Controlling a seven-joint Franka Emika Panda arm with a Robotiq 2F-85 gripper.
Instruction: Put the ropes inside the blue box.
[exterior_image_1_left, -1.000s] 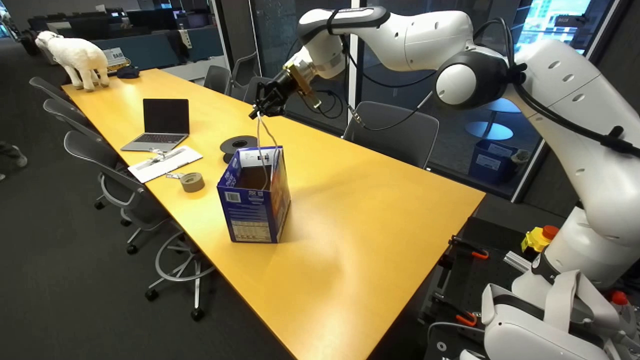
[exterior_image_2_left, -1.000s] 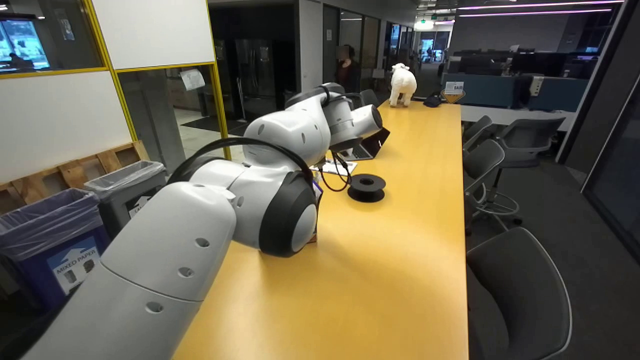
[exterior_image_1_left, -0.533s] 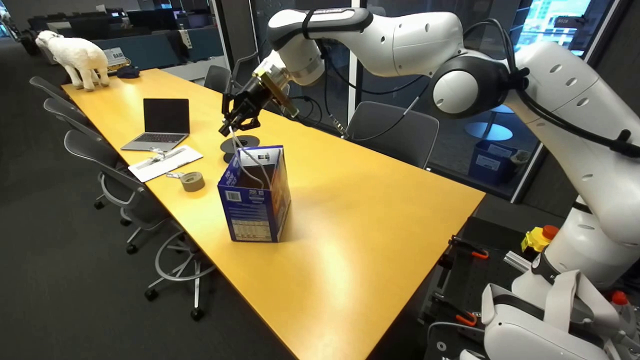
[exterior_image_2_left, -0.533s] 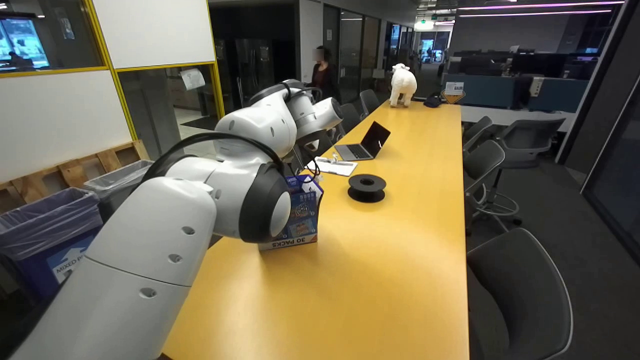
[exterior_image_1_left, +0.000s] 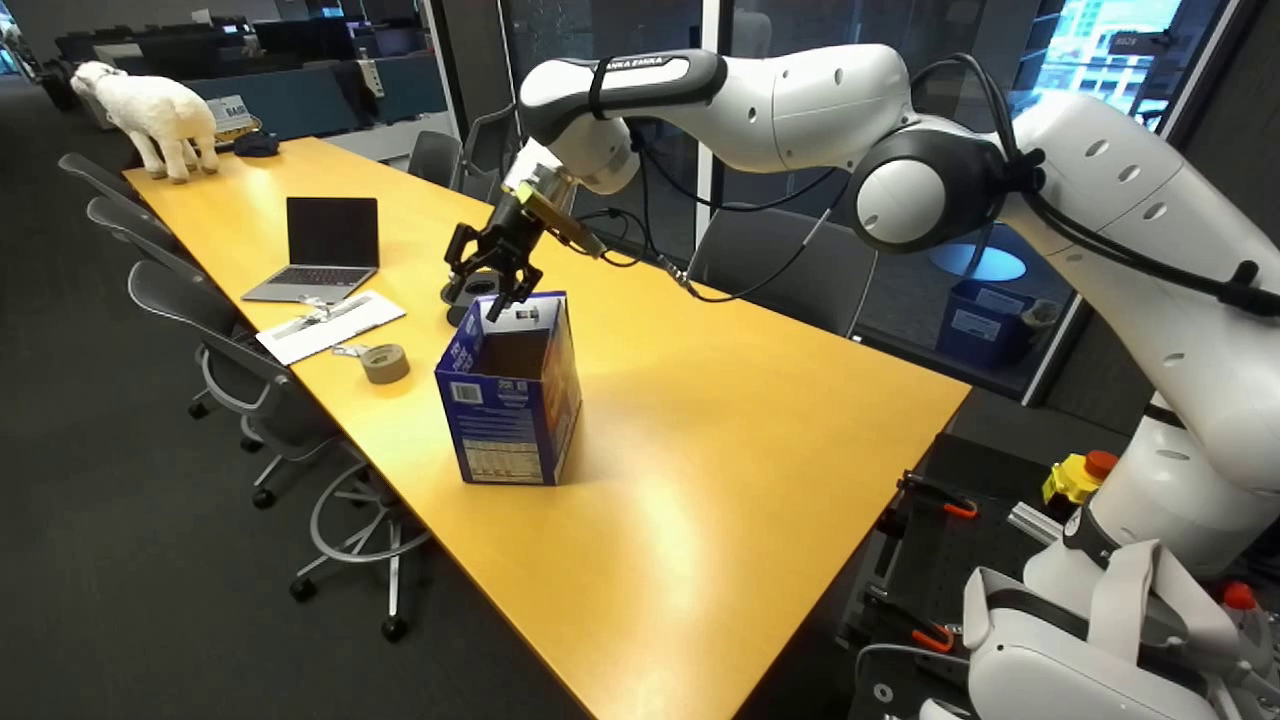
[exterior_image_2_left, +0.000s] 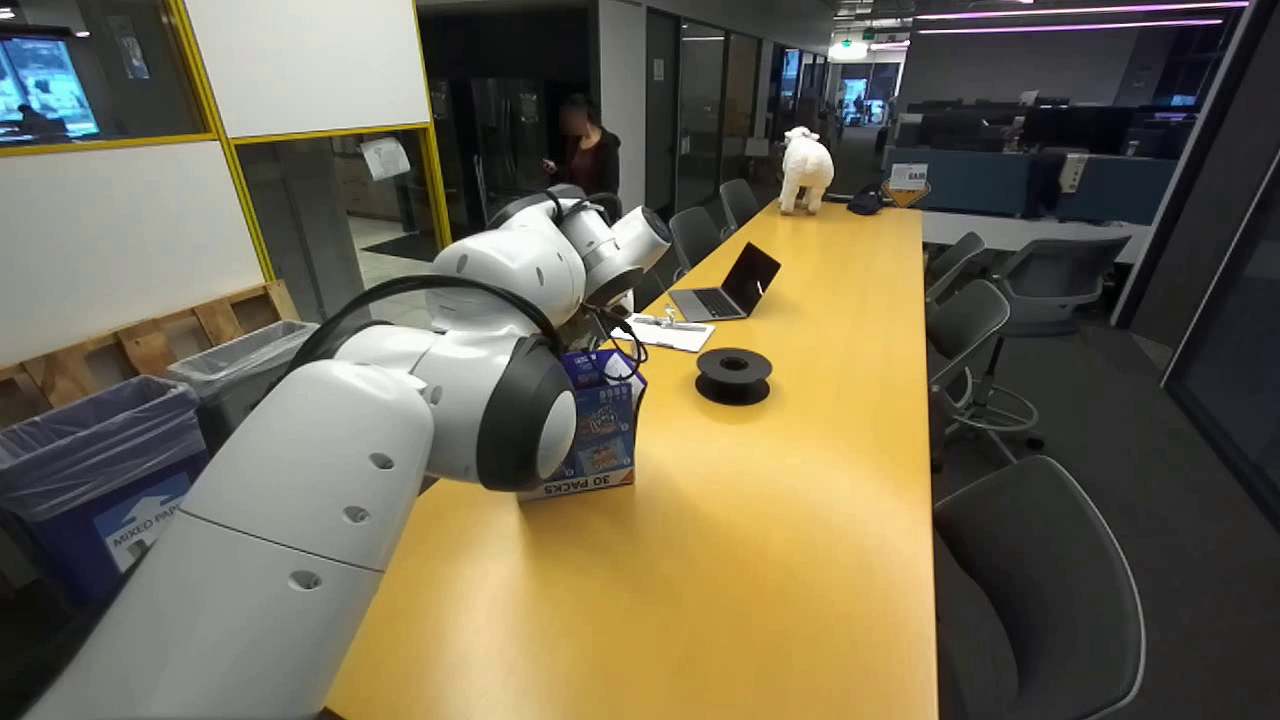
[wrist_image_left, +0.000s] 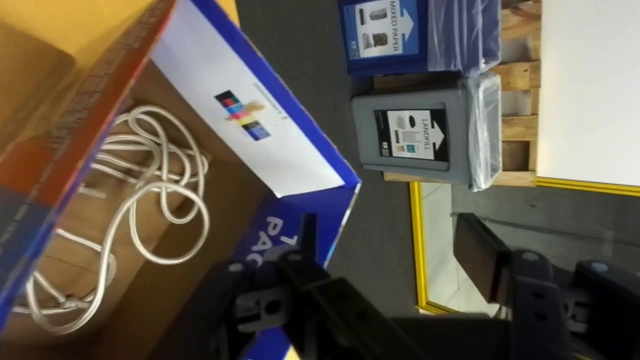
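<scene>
Hovering at the rim of the blue box (exterior_image_1_left: 497, 425): gripper (wrist_image_left: 388, 227) spread wide, can't tell if touching. White rope (wrist_image_left: 159, 185) lies inside in loose loops. Box stands upright near a long edge of the worktop (exterior_image_1_left: 720, 450), same edge as the laptop (exterior_image_1_left: 333, 232).

In an exterior view the camera looks down from above on the table (exterior_image_1_left: 720, 450), which runs to the upper left. In an exterior view the camera faces along the table, the arm (exterior_image_2_left: 300, 500) close at lower left. Both exterior views share the laptop (exterior_image_1_left: 325, 250) and blue box (exterior_image_1_left: 510, 420). The wrist view, turned sideways, looks closely into the blue box at left.
</scene>
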